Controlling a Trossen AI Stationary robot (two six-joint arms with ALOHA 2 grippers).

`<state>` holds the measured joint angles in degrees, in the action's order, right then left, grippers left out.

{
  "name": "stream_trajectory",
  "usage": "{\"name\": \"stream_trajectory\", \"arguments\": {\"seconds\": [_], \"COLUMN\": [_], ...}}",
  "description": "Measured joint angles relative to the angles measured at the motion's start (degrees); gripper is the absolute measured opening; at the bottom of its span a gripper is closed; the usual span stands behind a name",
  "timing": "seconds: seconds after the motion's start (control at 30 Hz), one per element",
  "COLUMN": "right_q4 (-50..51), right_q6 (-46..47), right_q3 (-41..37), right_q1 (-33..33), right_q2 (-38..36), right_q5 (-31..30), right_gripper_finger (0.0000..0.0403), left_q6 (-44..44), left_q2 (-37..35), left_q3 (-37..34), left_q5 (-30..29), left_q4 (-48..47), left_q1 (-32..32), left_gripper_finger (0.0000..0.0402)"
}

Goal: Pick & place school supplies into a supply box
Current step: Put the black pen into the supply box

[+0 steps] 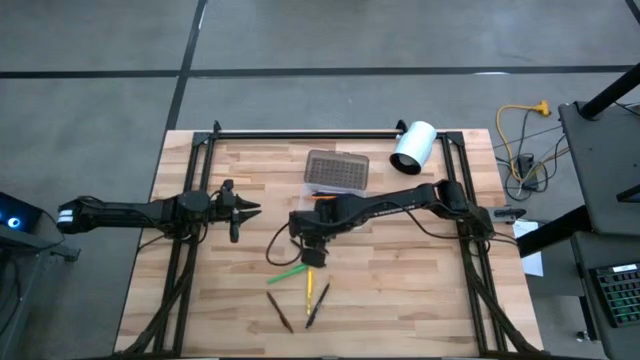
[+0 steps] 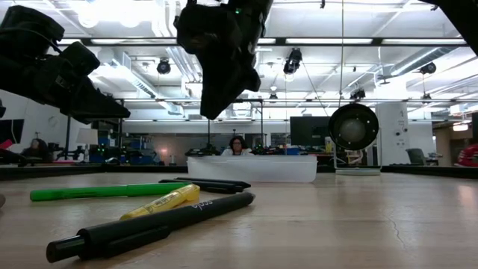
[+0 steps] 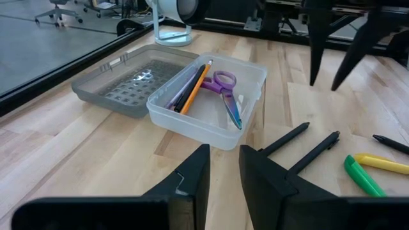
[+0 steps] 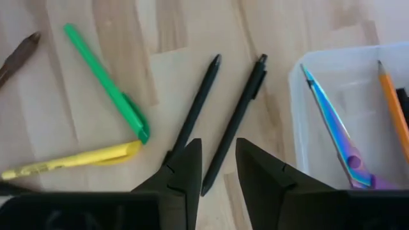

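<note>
The supply box (image 3: 208, 118) is a translucent case with its grey lid (image 3: 124, 83) folded open beside it. Purple-handled scissors (image 3: 227, 96) and an orange pencil (image 3: 195, 86) lie inside. On the wood in front of it lie two black pens (image 4: 198, 105) (image 4: 239, 121), a green pen (image 4: 105, 83), a yellow pen (image 4: 70, 160) and a brown pencil (image 1: 280, 312). My right gripper (image 4: 218, 163) hangs open above the black pens, touching nothing. My left gripper (image 1: 240, 210) waits open above the table, left of the box.
A white cylinder (image 1: 413, 147) lies at the table's far right corner. A black frame (image 1: 300, 133) runs along the far edge and down both sides. Bare wood lies between the left gripper and the pens. Beyond the table is a room with people at desks (image 2: 237, 146).
</note>
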<state>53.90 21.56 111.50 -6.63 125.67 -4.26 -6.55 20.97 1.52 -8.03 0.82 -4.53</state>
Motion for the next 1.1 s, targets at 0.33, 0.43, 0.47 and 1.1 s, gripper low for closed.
{"name": "stream_trajectory", "arguments": {"seconds": [0.33, 0.43, 0.47, 1.1], "right_q4": [0.2, 0.1, 0.1, 2.9], "right_q6": [8.5, 8.6, 9.0, 17.0], "right_q3": [-2.1, -2.2, -2.2, -2.2], "right_q1": [-0.3, -0.2, -0.2, 0.9], "right_q2": [0.8, 1.4, 1.6, 4.9], "right_q5": [-0.1, -0.2, -0.2, 2.1], "right_gripper_finger": [0.0077, 0.0079, 0.0079, 0.0068], "left_q6": [0.0, 0.0, 0.0, 0.0], "left_q2": [0.0, 0.0, 0.0, 0.0], "left_q3": [0.0, 0.0, 0.0, 0.0], "left_q5": [0.0, 0.0, 0.0, 0.0], "left_q4": [0.0, 0.0, 0.0, 0.0], "left_q1": [0.0, 0.0, 0.0, 0.0], "left_gripper_finger": [0.0069, 0.0069, 0.0069, 0.0069]}}
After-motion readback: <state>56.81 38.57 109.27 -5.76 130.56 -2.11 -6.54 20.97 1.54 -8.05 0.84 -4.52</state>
